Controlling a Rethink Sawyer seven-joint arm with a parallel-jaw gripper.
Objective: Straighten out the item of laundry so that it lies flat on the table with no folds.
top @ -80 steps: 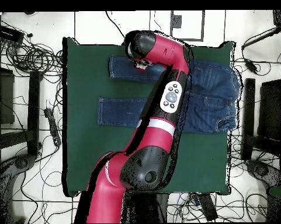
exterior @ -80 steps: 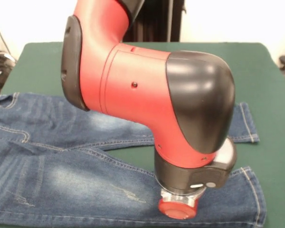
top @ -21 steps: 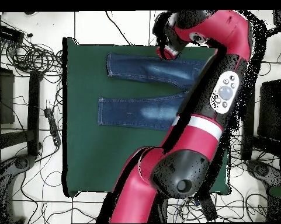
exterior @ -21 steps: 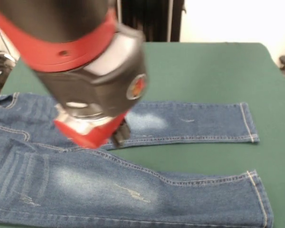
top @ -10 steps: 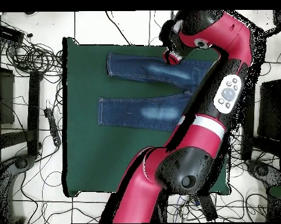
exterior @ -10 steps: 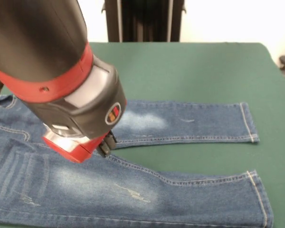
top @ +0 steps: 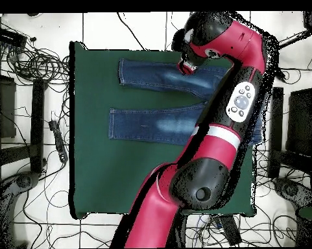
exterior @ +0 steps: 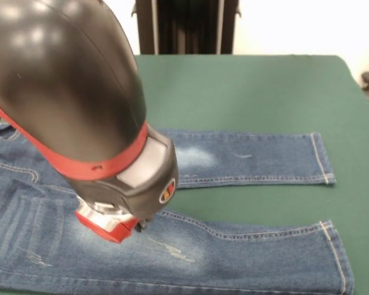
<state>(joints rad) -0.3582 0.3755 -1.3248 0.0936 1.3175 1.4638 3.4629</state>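
The item of laundry, a pair of blue jeans [exterior: 246, 160], lies spread on the green table [exterior: 264, 86], both legs stretched to the right with the cuffs flat. The near leg [exterior: 258, 258] shows a faded patch and a few soft creases. My gripper [exterior: 137, 225] hangs low over that near leg's thigh, mostly hidden under the red and black wrist. In the overhead view the gripper [top: 186, 67] sits over the upper leg of the jeans [top: 152, 123], and the arm hides the waist. Nothing shows held in the gripper.
The bulky arm fills the left of the front view. Bare table [top: 119, 181] stretches beyond the jeans. Cables [top: 35, 65] and dark stands [top: 38, 123] ring the table on the floor. A black stand [exterior: 184, 27] rises behind the far edge.
Over the last second the wrist has swung from above the crotch gap towards the near leg and risen higher. The jeans have not visibly shifted.
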